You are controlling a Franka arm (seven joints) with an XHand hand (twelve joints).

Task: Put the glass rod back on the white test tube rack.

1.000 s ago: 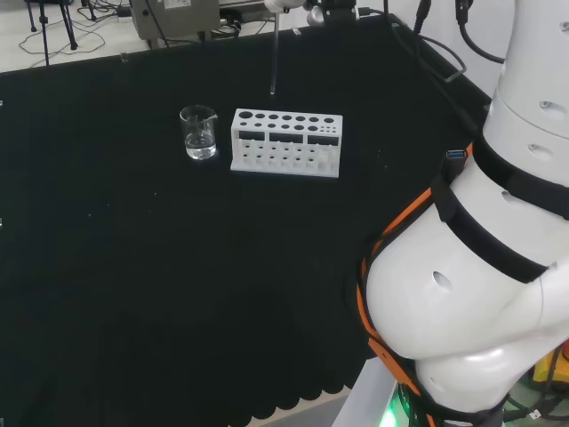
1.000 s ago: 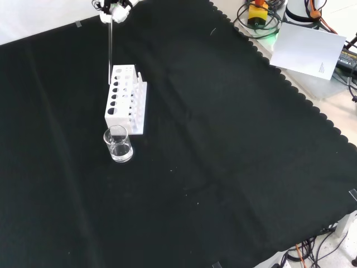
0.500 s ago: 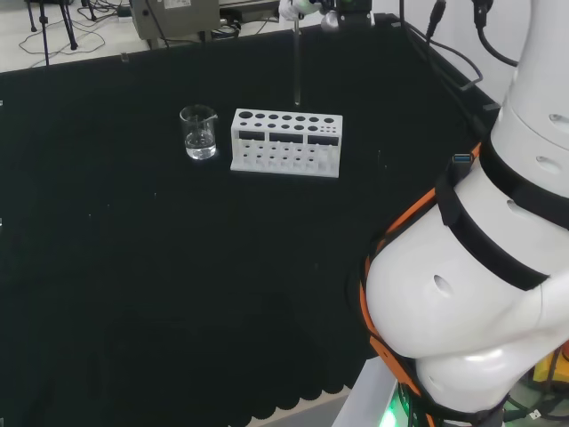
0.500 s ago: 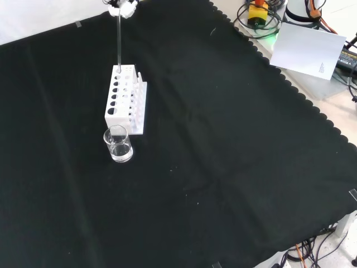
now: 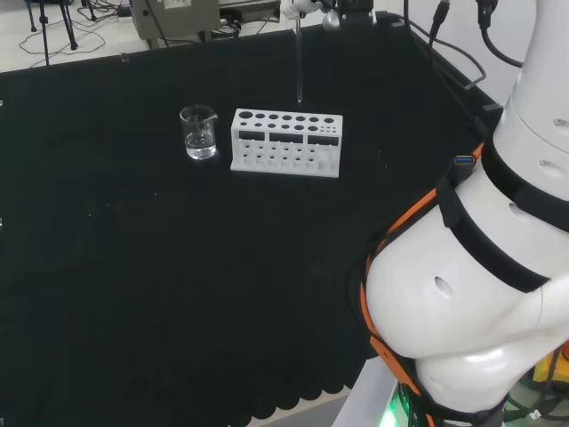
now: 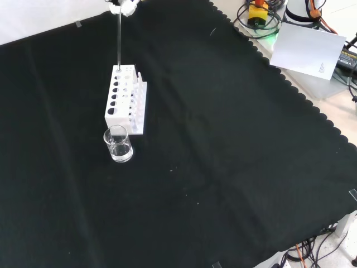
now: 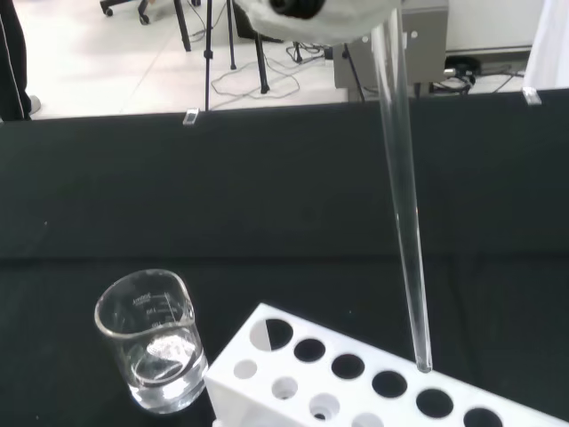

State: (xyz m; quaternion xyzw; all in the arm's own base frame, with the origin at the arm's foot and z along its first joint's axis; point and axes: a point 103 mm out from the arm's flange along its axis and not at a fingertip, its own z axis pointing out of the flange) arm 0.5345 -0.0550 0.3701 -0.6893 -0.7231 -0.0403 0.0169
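Hand [image 6: 124,6] dangles rod [image 6: 119,39] over rack [image 6: 124,100], beaker [image 6: 118,144] beside.

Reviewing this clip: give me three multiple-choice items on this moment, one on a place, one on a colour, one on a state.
1. Where is the beaker?
A. By one end of the test tube rack
B. On top of the rack
C. At the cloth's scalloped edge

2. What colour is the rack?
A. Red
B. White
C. Blue

3. How is the glass rod?
A. Flat on the cloth
B. Standing in the beaker
C. Held about upright by the hand, tip just above the rack's holes

Answers: 1 A, the front view shows it beside the rack's near end. 2 B, head and front views agree. 3 C, the wrist view shows the tip above a hole.
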